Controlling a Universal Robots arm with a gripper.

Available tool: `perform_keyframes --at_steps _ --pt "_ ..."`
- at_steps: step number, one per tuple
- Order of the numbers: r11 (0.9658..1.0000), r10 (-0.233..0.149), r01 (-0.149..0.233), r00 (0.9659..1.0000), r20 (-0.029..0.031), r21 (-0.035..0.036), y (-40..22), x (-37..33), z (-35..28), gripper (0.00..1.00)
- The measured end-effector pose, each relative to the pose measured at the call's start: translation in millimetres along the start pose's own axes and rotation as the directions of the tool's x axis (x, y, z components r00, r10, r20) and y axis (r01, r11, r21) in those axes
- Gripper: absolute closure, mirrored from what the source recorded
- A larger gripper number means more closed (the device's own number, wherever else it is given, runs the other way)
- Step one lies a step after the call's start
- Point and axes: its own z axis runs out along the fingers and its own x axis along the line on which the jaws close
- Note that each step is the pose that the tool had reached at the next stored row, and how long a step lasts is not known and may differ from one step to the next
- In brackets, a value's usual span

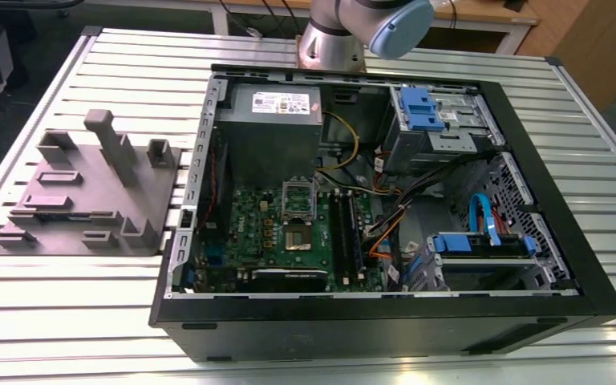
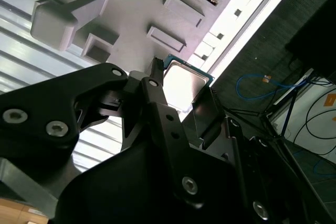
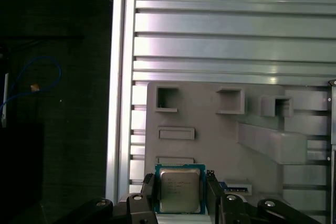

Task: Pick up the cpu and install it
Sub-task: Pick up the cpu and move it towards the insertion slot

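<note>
The cpu [image 3: 179, 190], a flat square chip with a shiny metal top and a thin dark rim, sits between my two black fingers in both wrist views. My gripper [image 3: 180, 195] is shut on the cpu [image 2: 184, 81], one finger against each side edge. It hangs well above the grey fixture [image 3: 220, 140], which has several raised blocks and pockets. On the green motherboard in the open computer case [image 1: 394, 313], the socket [image 1: 299, 238] lies open with its silver frame [image 1: 299, 192] hinged up. The arm's joint [image 1: 388, 24] shows at the back in the exterior view.
The grey fixture [image 1: 83, 200] lies on the slatted metal table [image 1: 83, 297] at the exterior view's left. Inside the case are a grey power-supply box [image 1: 273, 108], blue drive bays [image 1: 420, 108], memory slots [image 1: 346, 233] and loose cables [image 1: 394, 216]. A dark floor lies beyond the table edge [image 3: 118, 77].
</note>
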Motion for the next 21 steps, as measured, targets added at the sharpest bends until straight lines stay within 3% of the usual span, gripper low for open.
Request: perform_keyframes --at_steps 6,8,21 --pt "1.0 0.0 0.0 1.0 0.0 0.0001 0.1 0.0 -1.4 0.53" --pt "1.0 0.0 0.0 1.0 0.0 0.0008 1.7 0.0 -5.1 0.53" --pt "1.0 0.0 0.0 1.0 -0.0001 0.0008 1.9 0.0 -7.5 0.53"
